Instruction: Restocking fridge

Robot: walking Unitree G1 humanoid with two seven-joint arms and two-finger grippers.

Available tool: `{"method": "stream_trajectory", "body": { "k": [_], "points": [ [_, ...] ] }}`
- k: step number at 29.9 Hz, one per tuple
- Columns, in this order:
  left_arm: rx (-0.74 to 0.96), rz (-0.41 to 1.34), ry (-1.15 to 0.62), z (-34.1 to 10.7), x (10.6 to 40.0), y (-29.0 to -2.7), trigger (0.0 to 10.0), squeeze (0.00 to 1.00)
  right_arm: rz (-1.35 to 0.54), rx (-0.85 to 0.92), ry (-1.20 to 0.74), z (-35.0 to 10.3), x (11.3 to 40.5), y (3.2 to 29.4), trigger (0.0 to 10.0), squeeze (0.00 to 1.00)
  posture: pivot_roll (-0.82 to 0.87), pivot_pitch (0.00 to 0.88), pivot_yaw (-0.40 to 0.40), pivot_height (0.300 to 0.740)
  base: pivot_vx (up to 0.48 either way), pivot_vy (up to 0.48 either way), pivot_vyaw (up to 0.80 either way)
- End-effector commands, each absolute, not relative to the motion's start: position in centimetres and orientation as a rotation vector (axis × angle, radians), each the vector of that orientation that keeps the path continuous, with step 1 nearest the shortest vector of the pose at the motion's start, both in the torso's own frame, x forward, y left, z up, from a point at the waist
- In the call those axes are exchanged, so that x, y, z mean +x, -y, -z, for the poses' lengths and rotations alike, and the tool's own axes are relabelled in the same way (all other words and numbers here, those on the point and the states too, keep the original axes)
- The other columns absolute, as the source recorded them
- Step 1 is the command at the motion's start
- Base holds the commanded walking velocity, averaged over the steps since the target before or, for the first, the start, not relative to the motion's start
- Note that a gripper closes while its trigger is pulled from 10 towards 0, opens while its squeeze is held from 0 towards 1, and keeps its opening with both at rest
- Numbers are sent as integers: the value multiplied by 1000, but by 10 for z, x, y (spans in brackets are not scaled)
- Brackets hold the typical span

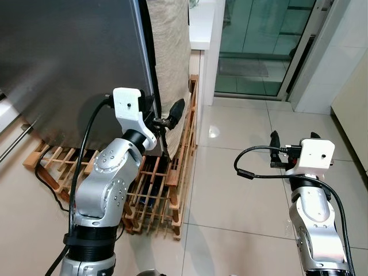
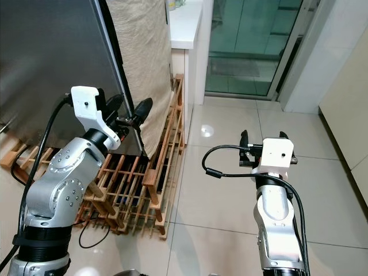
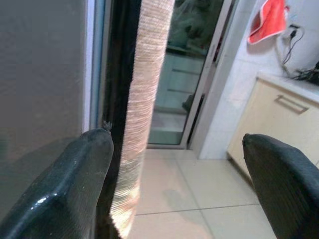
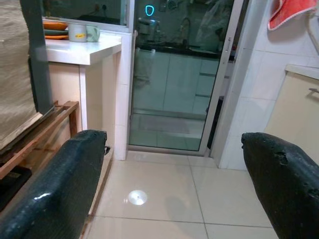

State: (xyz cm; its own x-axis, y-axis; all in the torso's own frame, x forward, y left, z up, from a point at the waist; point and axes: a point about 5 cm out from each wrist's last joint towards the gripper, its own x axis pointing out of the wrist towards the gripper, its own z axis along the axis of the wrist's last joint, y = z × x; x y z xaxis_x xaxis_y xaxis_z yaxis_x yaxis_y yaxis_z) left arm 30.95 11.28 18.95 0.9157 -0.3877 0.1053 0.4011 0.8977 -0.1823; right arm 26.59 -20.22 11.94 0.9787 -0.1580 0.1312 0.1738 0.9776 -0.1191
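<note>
The fridge's dark grey steel door (image 1: pixel 69 63) stands shut at the upper left. My left gripper (image 1: pixel 164 113) is raised at the door's right edge and is open. In the left wrist view one finger (image 3: pixel 65 189) lies in front of the door face. The dark gap at the door's edge and a beige woven cloth (image 3: pixel 144 109) show between the two fingers. Nothing is held. My right gripper (image 1: pixel 294 138) hovers open and empty over the tiled floor (image 1: pixel 241 190), well to the right of the fridge.
A wooden slatted rack (image 1: pixel 167 190) with dark bottles lies on the floor below and beside the fridge. A white counter (image 4: pixel 84 50) with bowls and a cup stands beyond it. Behind is a glass sliding door (image 1: pixel 259 40), and a cream cabinet (image 1: pixel 351 109) is at the right.
</note>
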Motion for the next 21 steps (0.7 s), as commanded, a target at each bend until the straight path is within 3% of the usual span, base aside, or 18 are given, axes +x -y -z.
{"method": "stream_trajectory", "body": {
  "k": [1,13,21],
  "points": [
    [-174,406,82,-194,316,-108,10000,0,163,-134,133,-121,269,201,10000,0,-41,0,45,740,0,0,0],
    [-194,355,83,-198,333,-105,10000,0,170,-134,138,-120,268,201,10000,0,-53,0,52,740,0,0,0],
    [-333,355,97,-214,339,-99,10000,0,165,-130,138,-120,272,199,10000,0,-42,0,50,740,0,0,0]
  ]
}}
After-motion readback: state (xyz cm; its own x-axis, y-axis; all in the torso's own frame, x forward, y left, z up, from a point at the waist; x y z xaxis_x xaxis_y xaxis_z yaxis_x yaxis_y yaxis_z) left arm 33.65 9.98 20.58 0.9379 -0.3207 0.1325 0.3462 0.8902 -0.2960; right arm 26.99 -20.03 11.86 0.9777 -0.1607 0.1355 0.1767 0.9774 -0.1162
